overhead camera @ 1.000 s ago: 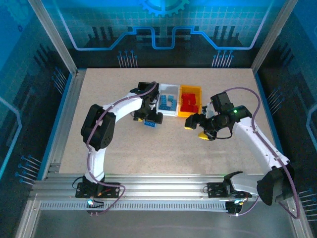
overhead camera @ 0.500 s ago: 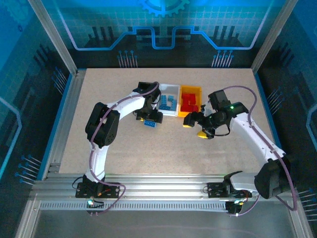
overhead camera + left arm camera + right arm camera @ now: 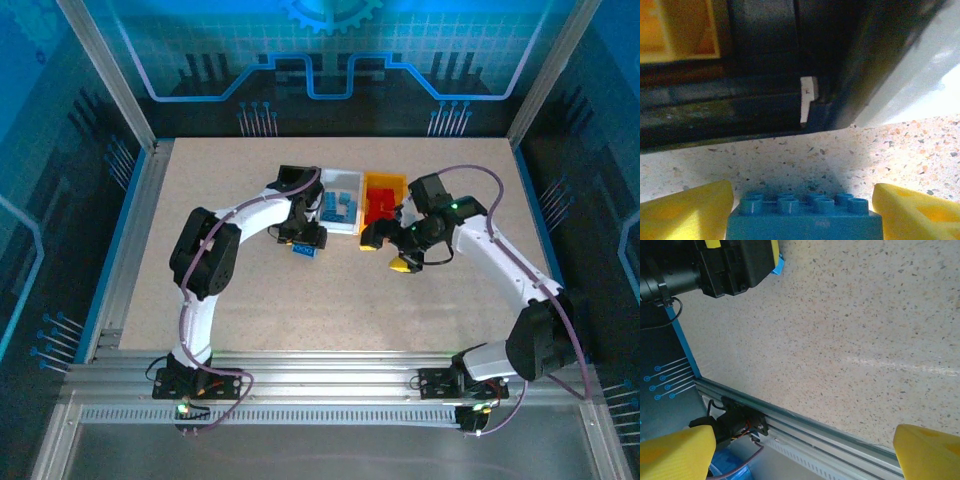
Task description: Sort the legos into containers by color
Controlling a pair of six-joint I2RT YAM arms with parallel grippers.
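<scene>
A blue lego [image 3: 302, 251] lies on the table just in front of the bins. My left gripper [image 3: 304, 240] stands over it, and in the left wrist view its yellow fingers [image 3: 690, 210] flank both ends of the blue lego [image 3: 805, 220], which rests on the table. Beyond it rises the black container [image 3: 765, 55]; the white container [image 3: 920, 70] shows at right. From above, the white container [image 3: 340, 230] holds blue legos and the orange-yellow container [image 3: 385, 177] holds red ones. My right gripper [image 3: 387, 252] hangs open and empty in front of the orange-yellow container.
Through the right wrist view I see bare speckled table, the near aluminium rail [image 3: 830, 435] and the left gripper's black body [image 3: 735, 265] between my right gripper's [image 3: 802, 455] spread fingers. Metal frame posts and blue walls bound the table.
The left jaws have started closing around the blue lego. The right arm has swung left, toward the orange-yellow container, with its jaws a little wider.
</scene>
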